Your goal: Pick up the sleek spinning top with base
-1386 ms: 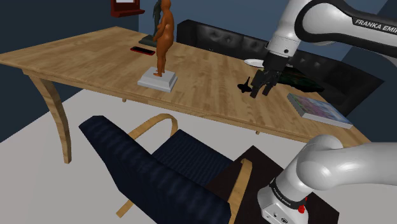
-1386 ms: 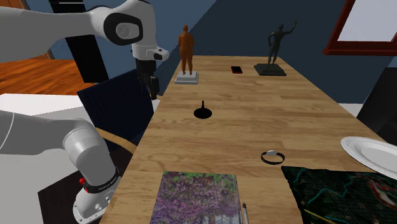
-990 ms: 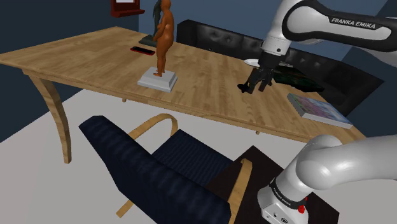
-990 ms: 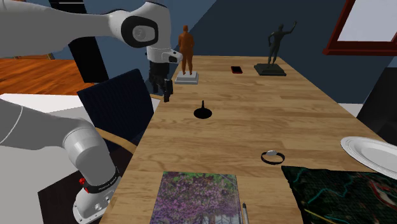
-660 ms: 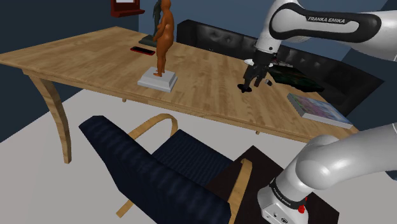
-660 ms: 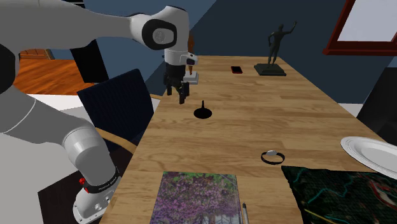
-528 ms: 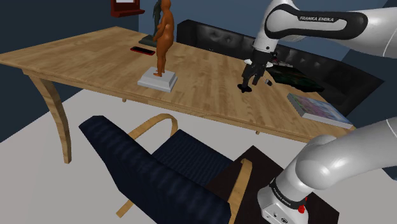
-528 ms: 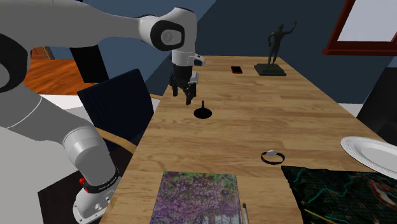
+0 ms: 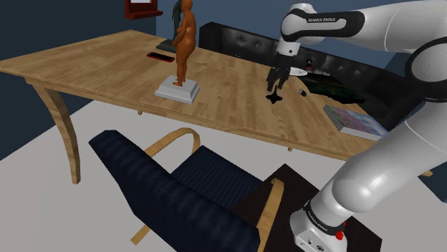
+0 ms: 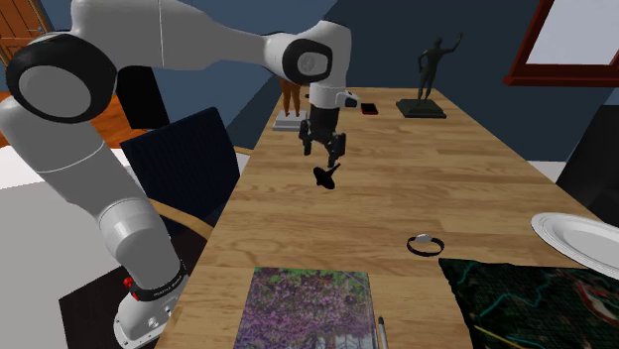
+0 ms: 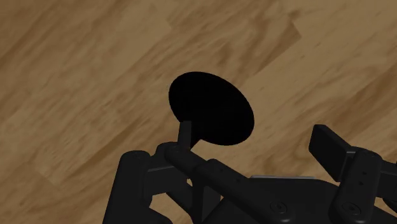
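At the shoulder view's left the statue (image 9: 184, 43) stands well apart, leaving us room. On the table (image 9: 93, 61), our gripper (image 9: 274, 87) hangs over the top (image 9: 275, 98), fingers (image 11: 331, 143) spread either side of its tilted stem, not clasping it. It is lined up, we judge, to close on it.

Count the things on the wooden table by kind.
Figure statuettes: 2, orange statuette, dark statuette
Black spinning top with disc base: 1
Red-edged black phone: 1
Purple-covered book: 1
Slim pen: 1
White plate: 1
Dark ring-shaped band: 1
Dark patterned mat: 1
Total: 9
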